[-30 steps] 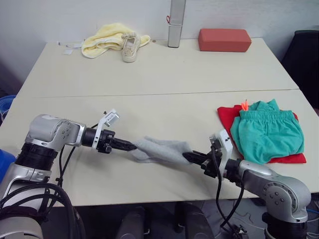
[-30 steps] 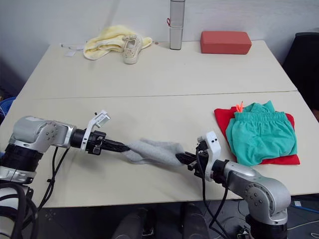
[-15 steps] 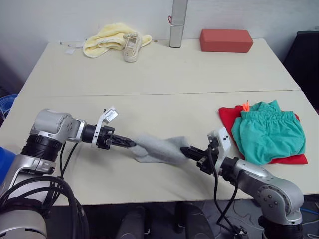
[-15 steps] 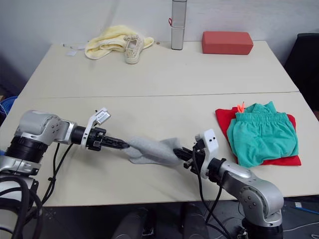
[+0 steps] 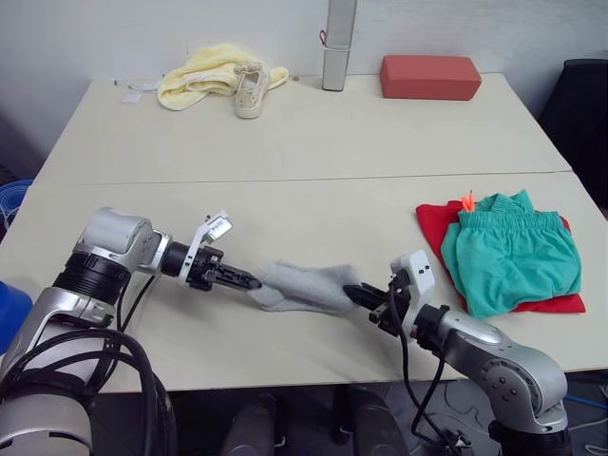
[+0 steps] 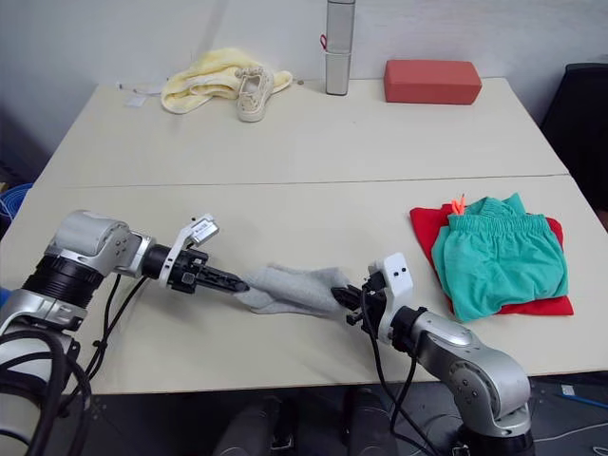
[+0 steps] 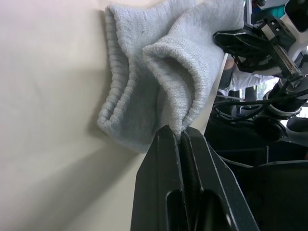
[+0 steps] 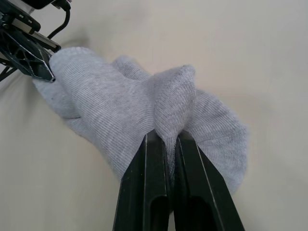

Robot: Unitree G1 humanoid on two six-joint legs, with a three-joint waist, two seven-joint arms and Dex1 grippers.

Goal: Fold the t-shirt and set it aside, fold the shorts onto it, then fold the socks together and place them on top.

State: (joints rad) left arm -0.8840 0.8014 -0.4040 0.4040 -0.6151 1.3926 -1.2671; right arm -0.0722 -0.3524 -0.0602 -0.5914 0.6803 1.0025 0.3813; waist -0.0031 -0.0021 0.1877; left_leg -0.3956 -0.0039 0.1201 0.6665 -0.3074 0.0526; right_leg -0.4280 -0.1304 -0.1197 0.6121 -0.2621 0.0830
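The light grey socks (image 5: 302, 286) lie bunched near the table's front edge, held at both ends. My left gripper (image 5: 250, 281) is shut on the cuff end of the socks (image 7: 159, 72), and my right gripper (image 5: 355, 292) is shut on a pinched fold at the toe end of the socks (image 8: 144, 103). At the right, the teal shorts (image 5: 510, 255) with an orange drawstring lie folded on the folded red t-shirt (image 5: 439, 224).
A pale yellow cloth (image 5: 207, 71) and a beige sneaker (image 5: 250, 87) lie at the table's far left. A grey post (image 5: 335, 43) and a red block (image 5: 428, 76) stand at the far edge. A seam (image 5: 285, 180) runs across the table.
Both grippers keep their hold on the socks. The left gripper has moved down slightly, and the socks stay about as long between them.
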